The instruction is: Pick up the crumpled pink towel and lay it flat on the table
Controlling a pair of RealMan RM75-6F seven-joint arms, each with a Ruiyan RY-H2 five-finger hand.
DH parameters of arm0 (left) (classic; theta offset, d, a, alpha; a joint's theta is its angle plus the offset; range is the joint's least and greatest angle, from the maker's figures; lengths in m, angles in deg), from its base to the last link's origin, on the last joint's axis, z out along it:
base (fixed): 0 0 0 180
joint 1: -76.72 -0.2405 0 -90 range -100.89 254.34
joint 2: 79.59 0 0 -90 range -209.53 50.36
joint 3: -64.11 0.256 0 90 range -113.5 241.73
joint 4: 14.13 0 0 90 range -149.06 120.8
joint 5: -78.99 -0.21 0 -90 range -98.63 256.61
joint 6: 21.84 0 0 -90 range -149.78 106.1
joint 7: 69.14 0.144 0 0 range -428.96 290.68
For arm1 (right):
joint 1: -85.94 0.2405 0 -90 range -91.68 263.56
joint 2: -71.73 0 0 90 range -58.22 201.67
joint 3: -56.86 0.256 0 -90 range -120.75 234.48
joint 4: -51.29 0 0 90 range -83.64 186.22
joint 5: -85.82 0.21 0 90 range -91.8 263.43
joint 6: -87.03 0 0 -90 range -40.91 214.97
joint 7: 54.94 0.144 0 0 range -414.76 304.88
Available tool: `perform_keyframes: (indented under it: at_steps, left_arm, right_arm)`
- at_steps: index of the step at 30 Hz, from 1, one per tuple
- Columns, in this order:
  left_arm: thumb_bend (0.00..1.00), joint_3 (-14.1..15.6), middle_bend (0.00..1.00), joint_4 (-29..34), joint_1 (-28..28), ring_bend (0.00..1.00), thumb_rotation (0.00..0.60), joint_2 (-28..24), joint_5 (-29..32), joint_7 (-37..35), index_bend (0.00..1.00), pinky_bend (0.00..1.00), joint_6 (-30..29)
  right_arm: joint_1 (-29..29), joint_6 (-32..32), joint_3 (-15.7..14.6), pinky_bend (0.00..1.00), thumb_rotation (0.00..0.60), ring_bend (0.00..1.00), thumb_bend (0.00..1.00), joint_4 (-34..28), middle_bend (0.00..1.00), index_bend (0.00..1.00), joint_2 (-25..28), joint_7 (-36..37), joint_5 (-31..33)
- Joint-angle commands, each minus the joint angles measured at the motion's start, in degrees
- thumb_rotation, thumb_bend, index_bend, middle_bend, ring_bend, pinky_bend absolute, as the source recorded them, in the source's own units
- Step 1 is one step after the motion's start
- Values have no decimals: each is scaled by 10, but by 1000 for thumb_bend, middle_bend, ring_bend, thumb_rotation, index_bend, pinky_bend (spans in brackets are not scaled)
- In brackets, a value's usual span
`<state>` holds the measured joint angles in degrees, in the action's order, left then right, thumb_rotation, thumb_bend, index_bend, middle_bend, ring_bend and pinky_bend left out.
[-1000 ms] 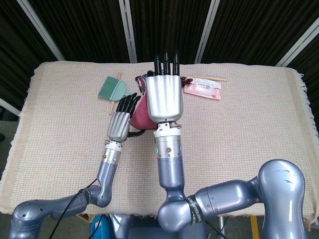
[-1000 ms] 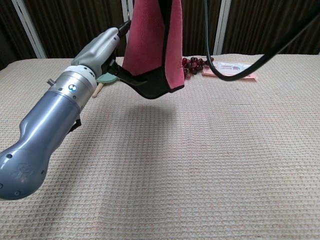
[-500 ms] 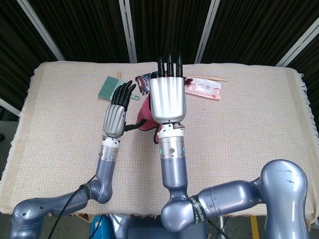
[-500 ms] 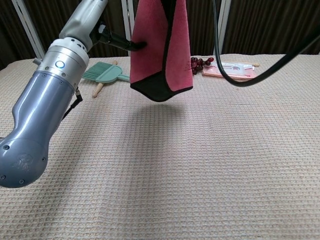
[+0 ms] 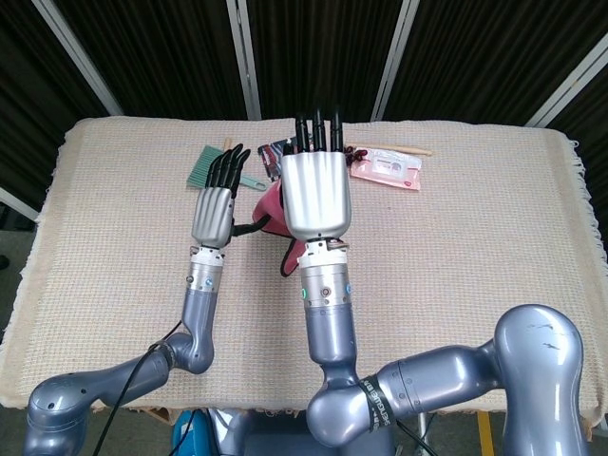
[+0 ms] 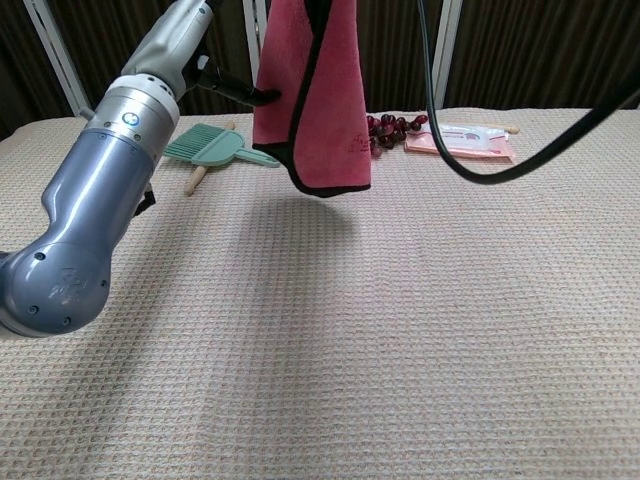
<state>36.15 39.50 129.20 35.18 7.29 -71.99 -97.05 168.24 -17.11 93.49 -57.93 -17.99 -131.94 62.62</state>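
Pink towel (image 6: 318, 95) hanging from right hand (image 5: 315, 195), left hand (image 5: 215, 211) open beside its edge; green brush (image 6: 210, 148), beads (image 6: 385, 127), pink packet (image 6: 462, 139) behind

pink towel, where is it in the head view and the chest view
Head view: the towel sits mid-frame, mostly hidden behind the right hand, with the left hand to its left.
Chest view: the towel hangs from the top edge, left of center, off the table.
Shared landmark: the green brush, left of the towel in both.
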Motion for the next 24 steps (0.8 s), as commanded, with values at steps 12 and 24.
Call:
perform_keyframes:
  at_steps: [12,24]
  left_arm:
    - [150,54,0,-22,-27,0,600,17,-16,-19,0,0,-3]
    - [150,90,0,-81,-55,0,600,37,-24,-41,0,0,6]
  right_arm:
    - [-1,9,-2,0,600,4,477,13,190,646,0,8,-8]
    - [5,6,12,0,600,4,477,9,191,646,5,5,-6]
